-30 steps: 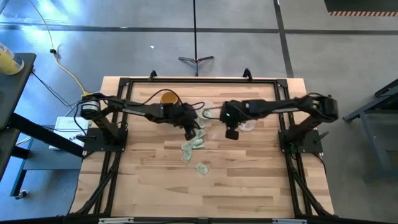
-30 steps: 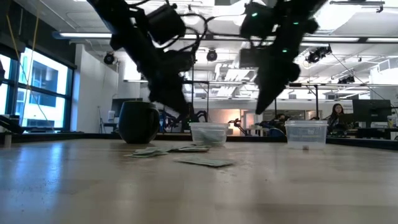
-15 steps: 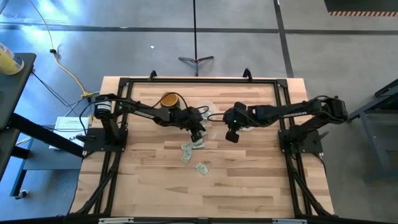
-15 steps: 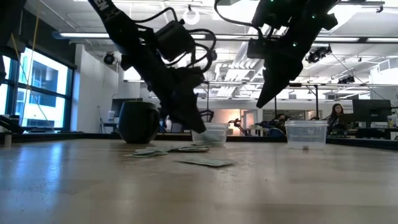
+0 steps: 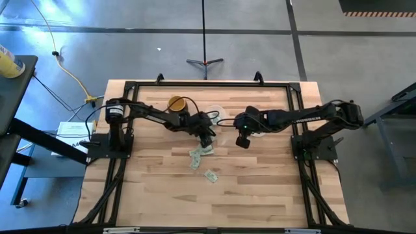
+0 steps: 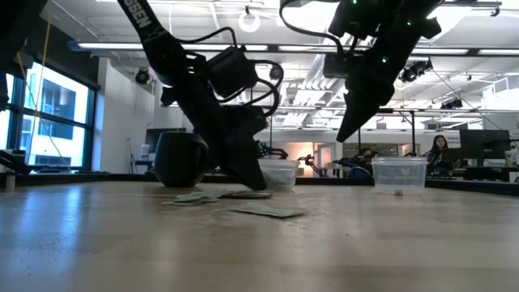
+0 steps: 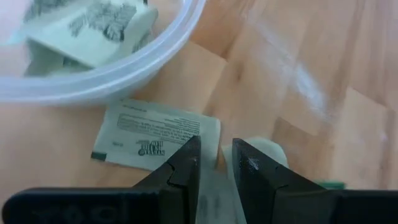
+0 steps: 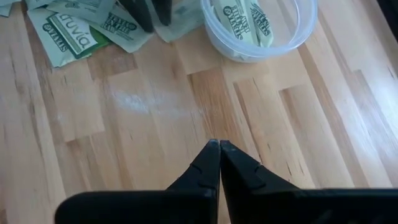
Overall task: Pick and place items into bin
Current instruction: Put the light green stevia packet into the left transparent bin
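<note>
Partly done, judging by the layout. Nearest the camera in the low view, one loose slip (image 6: 268,212) flat on the tabletop (image 6: 259,251), well short of the bowl (image 6: 273,173). Next, a small cluster of slips (image 5: 201,153) closer to the bowl, the nearest (image 7: 155,135) lying just beside its wall. Several slips (image 8: 244,17) already inside the bowl; at least four or five left outside, so plenty remaining.

Left gripper (image 7: 214,163) down at the cluster beside the bowl, fingers (image 7: 185,165) a narrow gap apart over a slip, not yet pinching. Right gripper (image 8: 219,157) raised on the other side of the bowl, fingers pressed together and empty, waiting. Left of the bowl, a mug (image 5: 177,103).

Bowl contents: plain only in the wrist views; from overhead a pale blur, from table height hidden by the wall. Finger gap on the left: clear only from its own wrist. Height of the right gripper above the tabletop: shown only by the low view.
</note>
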{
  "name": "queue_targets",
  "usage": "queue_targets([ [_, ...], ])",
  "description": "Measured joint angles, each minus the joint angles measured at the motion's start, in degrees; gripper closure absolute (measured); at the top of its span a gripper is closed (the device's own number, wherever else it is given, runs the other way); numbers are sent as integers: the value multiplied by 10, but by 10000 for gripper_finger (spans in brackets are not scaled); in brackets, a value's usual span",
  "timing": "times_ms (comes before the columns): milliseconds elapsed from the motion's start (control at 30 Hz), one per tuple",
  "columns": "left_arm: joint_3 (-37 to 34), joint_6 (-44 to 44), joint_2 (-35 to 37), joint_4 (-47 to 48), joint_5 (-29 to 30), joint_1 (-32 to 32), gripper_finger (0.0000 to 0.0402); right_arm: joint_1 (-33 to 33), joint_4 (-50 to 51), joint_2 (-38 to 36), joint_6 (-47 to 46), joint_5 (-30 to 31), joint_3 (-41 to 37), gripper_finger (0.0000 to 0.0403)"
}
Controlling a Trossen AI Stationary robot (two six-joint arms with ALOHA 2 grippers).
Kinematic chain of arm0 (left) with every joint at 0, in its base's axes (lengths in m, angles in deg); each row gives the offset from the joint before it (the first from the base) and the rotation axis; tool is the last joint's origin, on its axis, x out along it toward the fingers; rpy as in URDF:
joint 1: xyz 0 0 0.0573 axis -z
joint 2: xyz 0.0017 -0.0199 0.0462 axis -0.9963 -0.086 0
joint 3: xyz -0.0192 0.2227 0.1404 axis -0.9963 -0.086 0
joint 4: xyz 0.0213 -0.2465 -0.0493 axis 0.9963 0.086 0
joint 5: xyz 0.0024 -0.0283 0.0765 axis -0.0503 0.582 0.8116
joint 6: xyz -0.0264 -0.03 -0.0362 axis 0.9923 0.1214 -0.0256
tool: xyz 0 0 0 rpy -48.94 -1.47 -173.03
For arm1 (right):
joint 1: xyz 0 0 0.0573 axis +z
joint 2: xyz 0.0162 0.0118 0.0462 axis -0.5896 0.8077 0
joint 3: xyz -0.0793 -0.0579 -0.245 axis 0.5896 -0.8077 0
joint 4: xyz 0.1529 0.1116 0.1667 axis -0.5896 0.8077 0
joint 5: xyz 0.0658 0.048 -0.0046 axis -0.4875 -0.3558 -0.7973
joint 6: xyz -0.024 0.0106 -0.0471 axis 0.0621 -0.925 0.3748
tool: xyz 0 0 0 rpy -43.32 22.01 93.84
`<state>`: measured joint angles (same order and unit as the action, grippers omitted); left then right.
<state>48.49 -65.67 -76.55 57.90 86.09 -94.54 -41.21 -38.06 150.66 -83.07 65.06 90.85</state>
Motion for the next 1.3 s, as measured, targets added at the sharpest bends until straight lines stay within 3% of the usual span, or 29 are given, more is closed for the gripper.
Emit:
queue_targets([
  [200,0,61,16,67,-104,17,275,-2,0,0,5,13,0,401],
  [267,-2,69,29,85,-112,30,275,-2,0,0,5,14,0,399],
  [433,-4,57,96,100,-104,49,275,-2,-11,0,17,1,0,396],
  [533,-3,40,135,96,-91,51,275,-2,-31,0,57,-63,-2,395],
  [667,-2,-79,160,129,-47,52,275,1,-71,0,118,-120,-2,382],
  [867,-4,-257,151,192,-56,60,275,18,-102,0,184,-139,-2,281],
  [967,-4,-293,151,207,-60,67,275,33,-120,11,185,-140,-2,215],
  [1133,-4,-238,165,297,-44,85,275,56,-185,89,156,-167,1,134],
  [1300,-20,-191,210,310,-7,129,275,73,-215,172,92,-148,66,115],
])
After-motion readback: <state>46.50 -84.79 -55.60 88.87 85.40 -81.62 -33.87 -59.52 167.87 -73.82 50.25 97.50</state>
